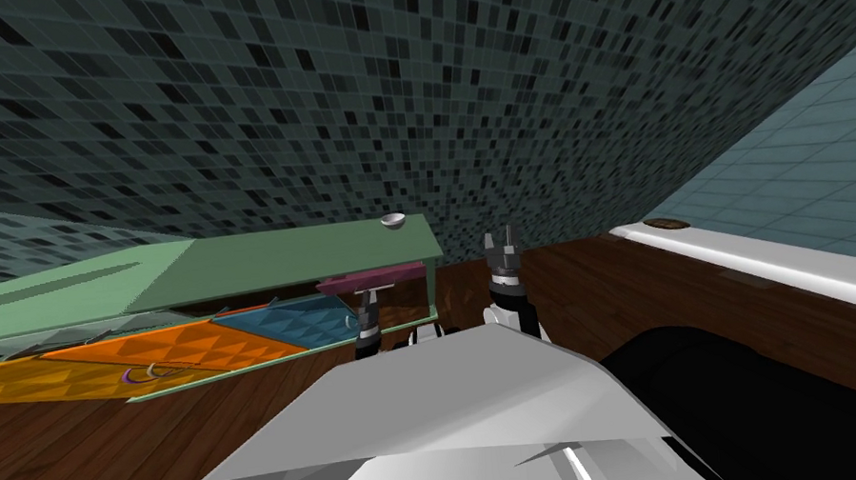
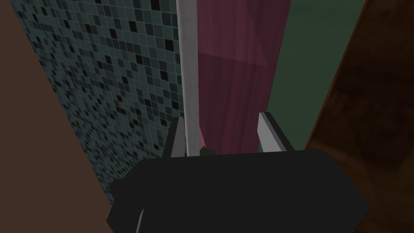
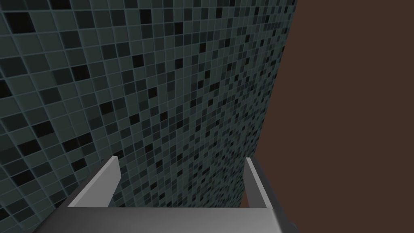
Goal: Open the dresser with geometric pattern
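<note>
While parked on the wood floor (image 1: 80,451), facing a green dresser (image 1: 303,252) running left-to-right along the dark tiled wall (image 1: 404,81), patterned fronts turned near. Got left gripper (image 2: 220,118) spread around the purple drawer's (image 1: 372,278) grey handle (image 2: 189,73), right end. Right gripper (image 3: 181,158) spread wide, empty.

In the head view the green dresser (image 1: 255,255) runs off the left edge, and the bowl (image 1: 393,221) on it is too small to see inside. In the left wrist view the grey bar (image 2: 188,81) is cut off at the edge.
</note>
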